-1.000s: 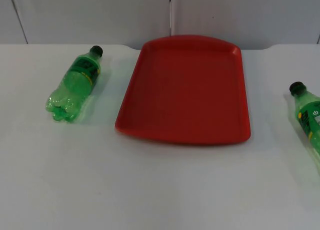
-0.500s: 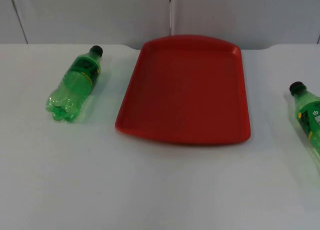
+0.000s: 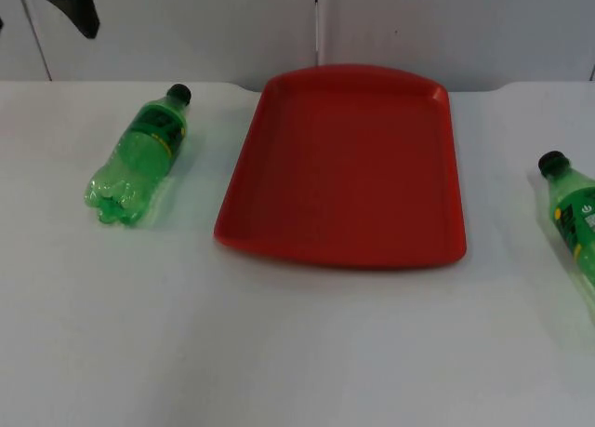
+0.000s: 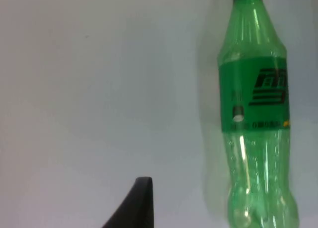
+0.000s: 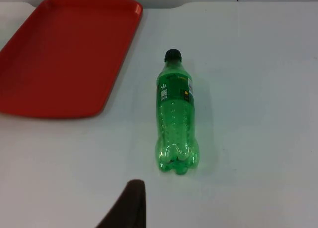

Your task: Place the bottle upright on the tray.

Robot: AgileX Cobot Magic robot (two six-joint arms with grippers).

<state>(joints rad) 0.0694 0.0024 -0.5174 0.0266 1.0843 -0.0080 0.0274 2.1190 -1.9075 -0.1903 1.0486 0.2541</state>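
Observation:
A green plastic bottle [image 3: 139,155] with a black cap lies on its side on the white table, left of the red tray [image 3: 346,166], cap toward the wall. The left wrist view takes in this bottle [image 4: 254,114] lengthwise. My left gripper [image 3: 72,3] hangs high at the back left, well apart from it. A second green bottle [image 3: 573,218] lies on its side at the table's right edge. In the right wrist view this bottle [image 5: 176,116] lies beside the tray [image 5: 64,54], and my right gripper [image 5: 126,207] is some way short of its base. Nothing stands on the tray.
The grey partition wall [image 3: 316,27] closes the table behind the tray. White table top [image 3: 297,353] stretches in front of the tray and between the tray and each bottle.
A black part of my left arm has come into the top view at the upper left corner. Both bottles and the tray lie where they were.

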